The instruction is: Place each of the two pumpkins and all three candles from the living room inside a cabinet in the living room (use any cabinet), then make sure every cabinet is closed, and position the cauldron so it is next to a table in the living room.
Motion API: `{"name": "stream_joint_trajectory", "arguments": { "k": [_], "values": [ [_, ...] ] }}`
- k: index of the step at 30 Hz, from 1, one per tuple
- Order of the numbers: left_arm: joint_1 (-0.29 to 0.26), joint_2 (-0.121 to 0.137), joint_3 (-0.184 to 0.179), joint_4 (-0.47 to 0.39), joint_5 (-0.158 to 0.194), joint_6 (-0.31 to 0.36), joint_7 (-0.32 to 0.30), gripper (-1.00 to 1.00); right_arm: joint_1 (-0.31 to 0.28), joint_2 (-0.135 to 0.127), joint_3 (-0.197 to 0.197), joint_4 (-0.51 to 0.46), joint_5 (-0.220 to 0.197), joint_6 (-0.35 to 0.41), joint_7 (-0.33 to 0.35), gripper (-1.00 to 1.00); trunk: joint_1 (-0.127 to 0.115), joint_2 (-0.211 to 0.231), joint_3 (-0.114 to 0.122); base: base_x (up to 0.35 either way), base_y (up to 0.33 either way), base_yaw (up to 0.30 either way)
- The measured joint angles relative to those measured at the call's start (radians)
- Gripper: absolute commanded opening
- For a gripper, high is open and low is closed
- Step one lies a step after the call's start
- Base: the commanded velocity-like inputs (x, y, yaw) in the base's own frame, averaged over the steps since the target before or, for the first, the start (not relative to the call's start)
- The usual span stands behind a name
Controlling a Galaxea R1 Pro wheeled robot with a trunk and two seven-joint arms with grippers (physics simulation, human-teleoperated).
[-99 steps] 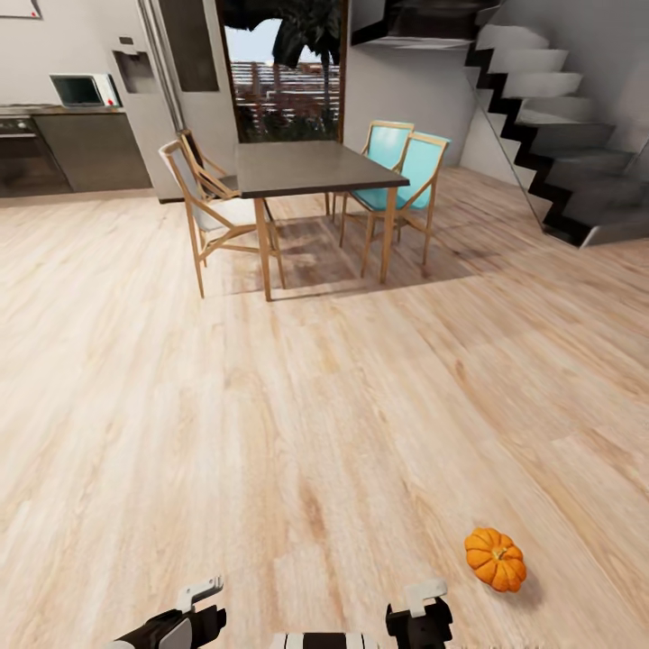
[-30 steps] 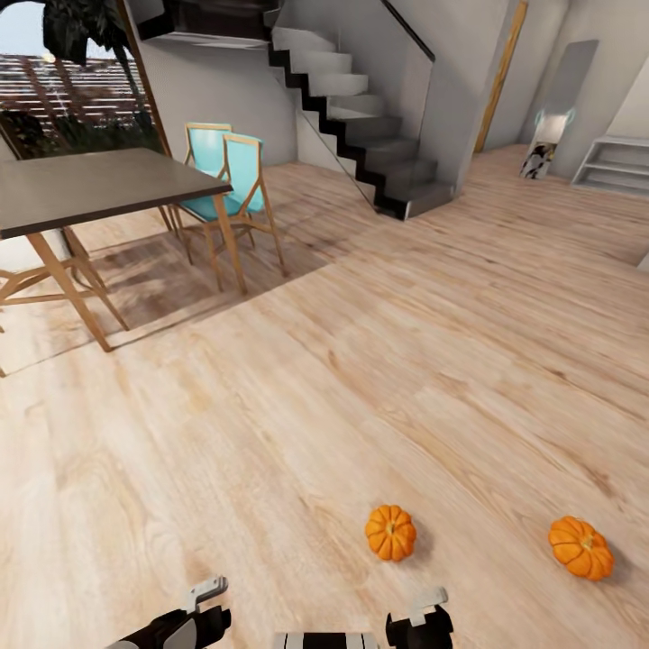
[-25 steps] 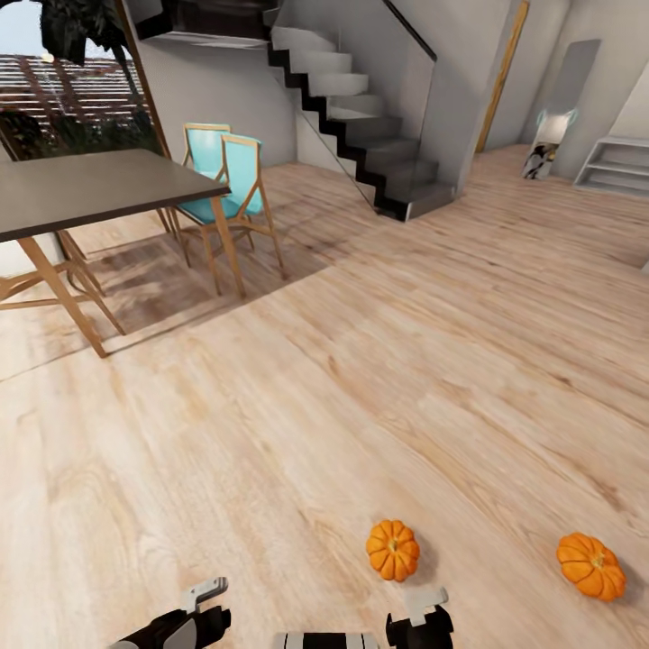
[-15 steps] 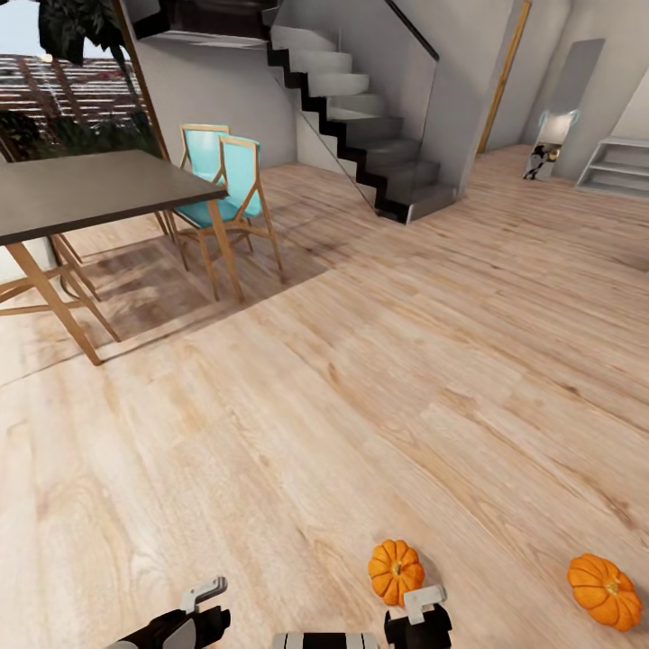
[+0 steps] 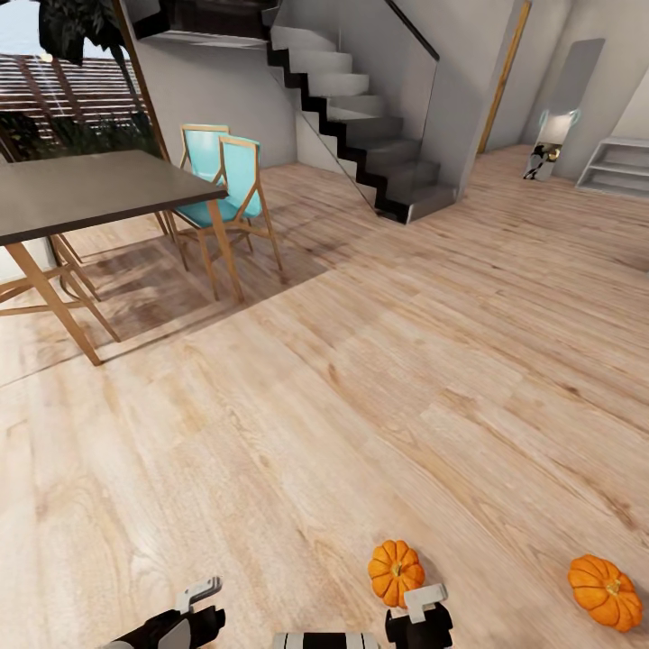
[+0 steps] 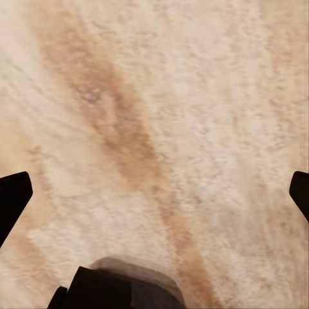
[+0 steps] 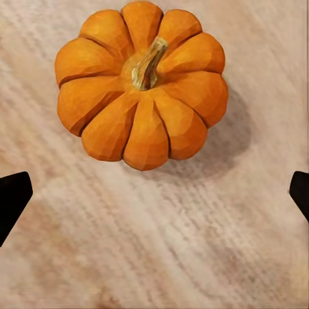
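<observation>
While both pumpkins sit loose on the floor [image 5: 297, 424], the robot stands over the nearer one.

Behind stand a staircase [image 5: 379, 117], a dining table [image 5: 99, 189] and teal chairs [image 5: 225, 176], none of them part of this step. The near pumpkin [image 5: 395, 571] rests upright just ahead of the right gripper [image 5: 424, 602]; the far pumpkin [image 5: 608, 590] lies well to its right. In the right wrist view the near pumpkin [image 7: 143, 84] points its stem up at the camera, so it has no real long axis and any closing direction should suit. The right fingers [image 7: 14, 199] are spread wide, the left gripper [image 5: 200, 595] likewise, over bare floor. I would centre the right fingers over the stem, then descend straight.
</observation>
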Motion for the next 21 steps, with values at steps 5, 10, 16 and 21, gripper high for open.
{"name": "stream_joint_trajectory", "arguments": {
  "k": [5, 10, 16, 21],
  "values": [
    [-0.015, -0.001, 0.005, -0.301, -0.001, 0.092, -0.058, 1.0, -0.131, -0.002, -0.002, -0.341, -0.014, 0.305, 0.199, 1.0, 0.0, 0.0, 0.0, 0.0, 0.0, 0.0],
    [-0.061, 0.035, 0.057, -0.594, -0.005, 0.267, -0.056, 1.0, -0.153, -0.003, -0.002, -0.54, -0.111, 0.508, 0.374, 1.0, 0.0, 0.0, 0.0, 0.0, 0.0, 0.0],
    [-0.148, 0.05, 0.157, -0.808, -0.011, 0.375, -0.055, 1.0, -0.188, -0.003, 0.001, -0.795, -0.199, 0.732, 0.455, 1.0, 0.0, 0.0, 0.0, 0.0, 0.0, 0.0],
    [-0.214, 0.053, 0.169, -0.843, -0.013, 0.396, -0.06, 1.0, -0.218, -0.001, 0.006, -0.906, -0.207, 0.854, 0.467, 1.0, 0.0, 0.0, 0.0, 0.0, 0.0, -0.002]
  ]
}}
